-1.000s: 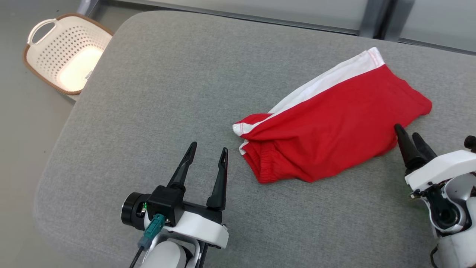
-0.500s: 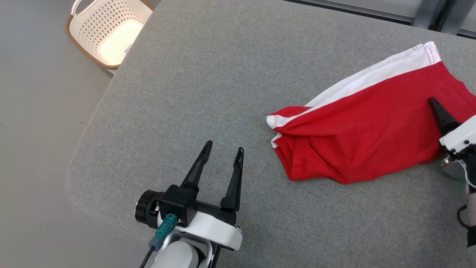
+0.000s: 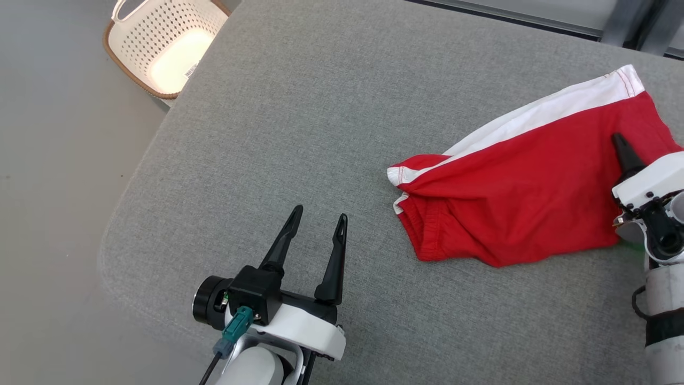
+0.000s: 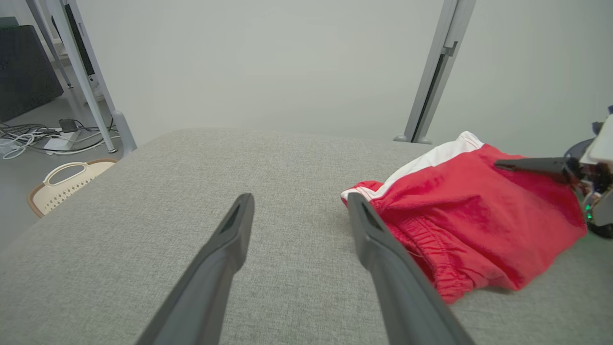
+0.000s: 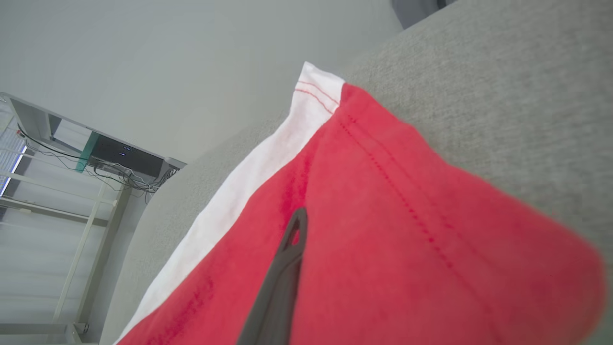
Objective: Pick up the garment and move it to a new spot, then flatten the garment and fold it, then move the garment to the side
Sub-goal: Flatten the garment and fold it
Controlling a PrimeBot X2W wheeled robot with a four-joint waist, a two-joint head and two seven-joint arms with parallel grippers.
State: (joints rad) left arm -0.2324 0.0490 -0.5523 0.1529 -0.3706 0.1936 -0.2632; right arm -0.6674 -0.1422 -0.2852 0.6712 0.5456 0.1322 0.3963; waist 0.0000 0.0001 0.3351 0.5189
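The grey fabric-covered worktop [image 3: 320, 107] spreads wide in front of me, its rounded corner at my lower left and grey floor [image 3: 53, 160] beyond that edge. On the right side of the worktop lies the garment [image 3: 513, 198], a pair of red shorts with a white band along its far edge. It is roughly flat but rumpled. The elastic waist is bunched and turned toward the middle of the worktop, and the hemmed leg end points away to my right. Down on the floor, off the far left corner of the worktop, stands a cream perforated basket [image 3: 165, 43] with a brown rim and a loop handle.

My left fingers [image 3: 339, 230] are spread wide, with nothing between them. They hover low over bare worktop at the near edge, apart from the waist end of the garment. My right fingers [image 3: 622, 149] are pressed together, pinching the red cloth near the leg end. In the right wrist view one finger lies on top of the fabric, and the cloth bulges up beside it and hides the other.
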